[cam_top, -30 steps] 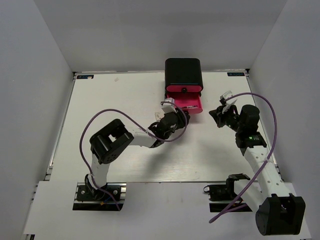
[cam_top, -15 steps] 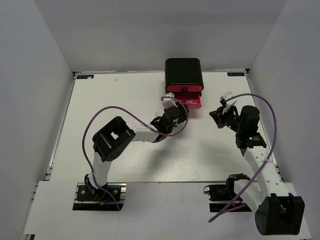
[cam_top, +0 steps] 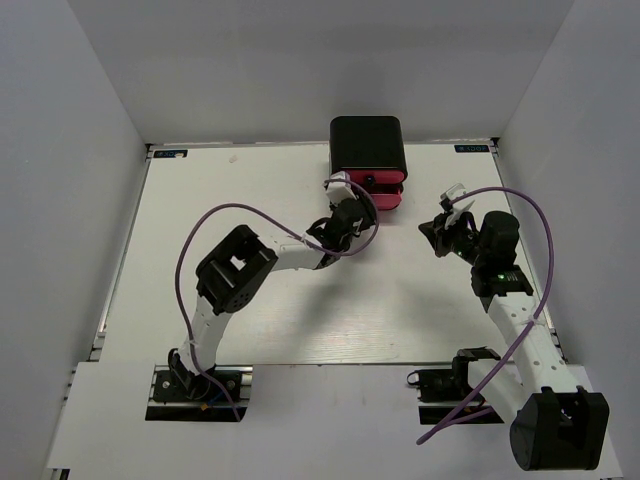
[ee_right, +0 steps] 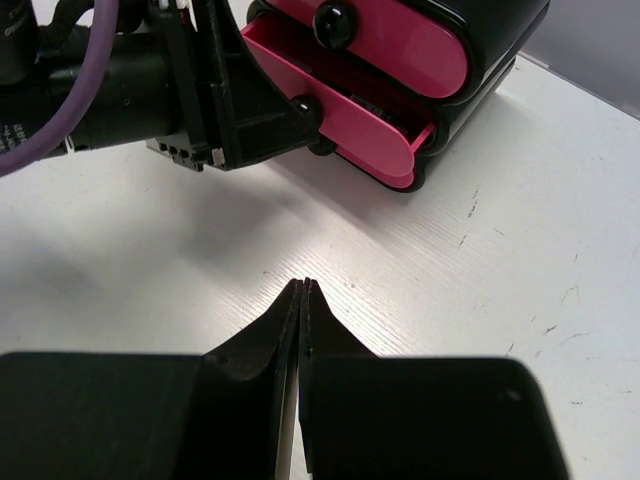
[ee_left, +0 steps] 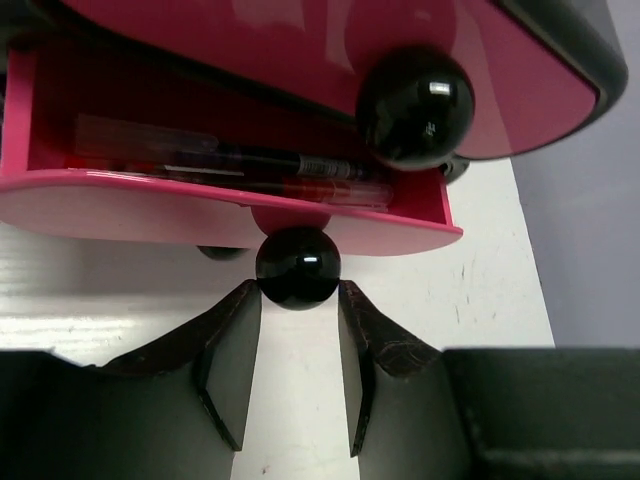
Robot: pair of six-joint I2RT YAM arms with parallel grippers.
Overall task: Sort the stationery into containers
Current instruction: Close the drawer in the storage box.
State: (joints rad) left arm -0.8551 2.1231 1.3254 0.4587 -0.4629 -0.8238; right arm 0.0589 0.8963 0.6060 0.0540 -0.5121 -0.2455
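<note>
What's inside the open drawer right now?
Thin pens, dark and red-marked, lie crosswise in the open drawer. The drawer above covers its back, so anything further in is hidden. The left gripper has its knob between the fingertips.

**Lower drawer part open, pens inside**

Black cabinet (cam_top: 368, 145) dead ahead of the left claw (ee_left: 300, 300). Pink lower drawer (ee_left: 200, 205) stands partway out, its black knob (ee_left: 298, 267) between the claw's fingertips. Dark and red-marked pens (ee_left: 250, 175) lie crosswise inside, just beyond the knob. Upper drawer (ee_left: 520, 110) closed.
</note>
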